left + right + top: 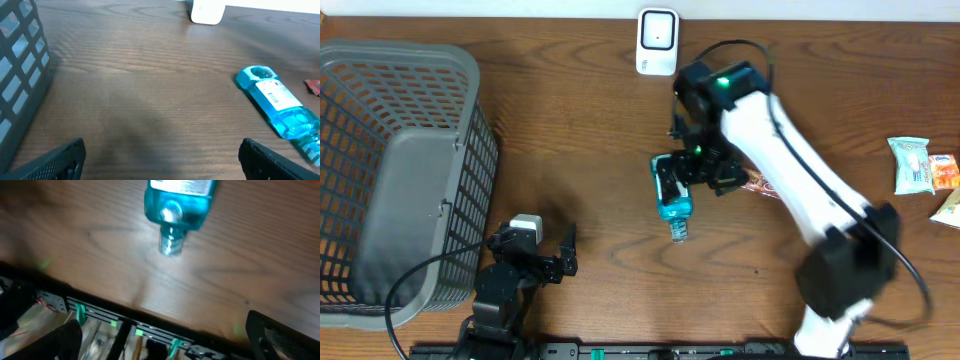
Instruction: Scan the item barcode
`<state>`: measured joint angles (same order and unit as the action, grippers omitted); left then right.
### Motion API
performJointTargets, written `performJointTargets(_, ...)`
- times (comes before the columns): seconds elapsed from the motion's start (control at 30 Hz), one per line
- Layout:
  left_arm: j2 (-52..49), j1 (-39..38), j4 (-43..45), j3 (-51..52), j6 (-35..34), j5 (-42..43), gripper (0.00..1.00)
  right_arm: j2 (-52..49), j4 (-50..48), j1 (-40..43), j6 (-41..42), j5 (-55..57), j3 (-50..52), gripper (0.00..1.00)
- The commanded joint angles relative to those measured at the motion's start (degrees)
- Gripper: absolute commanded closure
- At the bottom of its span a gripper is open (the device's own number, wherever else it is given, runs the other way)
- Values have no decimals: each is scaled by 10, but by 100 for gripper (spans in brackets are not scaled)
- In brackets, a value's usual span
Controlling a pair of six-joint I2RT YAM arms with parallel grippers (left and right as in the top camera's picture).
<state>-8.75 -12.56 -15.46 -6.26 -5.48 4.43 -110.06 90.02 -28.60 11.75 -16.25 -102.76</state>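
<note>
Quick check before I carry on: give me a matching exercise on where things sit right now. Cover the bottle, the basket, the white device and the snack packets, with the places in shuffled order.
Things:
1. blue clear plastic bottle
2. grey plastic mesh basket
3. white rounded plastic device
4. colourful snack packets

Places:
A. at the right edge of the brown wooden table
B. lying on its side near the middle
C. at the far edge, away from the arm bases
D. at the left end

Pairs: 1-B, 2-D, 3-C, 4-A
</note>
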Motion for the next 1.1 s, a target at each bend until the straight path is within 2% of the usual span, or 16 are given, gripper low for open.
performJointTargets(0.0,-1,-2,-5,13,9,7,2,135,-35,0,15,42,54,1)
performJointTargets(0.1,-1,-2,-5,13,9,7,2,227,-134,0,50,50,161,1)
performJointTargets(0.23,-1,-2,-5,13,9,7,2,324,-339,0,110,50,360,1)
performJointTargets(0.3,-1,-2,-5,13,9,7,2,334,-456,0,149,40,460,1)
performJointTargets(0.43,-1,-2,-5,13,9,7,2,296,-581,3,185,28,542,1)
performJointTargets(0.6,-1,-2,-5,13,9,7,2,213,-634,3,187,20,550,1)
performJointTargets(0.83,-1,-2,-5,13,9,7,2,97,-708,14,196,-73,550,1)
performJointTargets(1.07,-1,-2,-5,13,9,7,2,28,-739,23,217,-88,550,6)
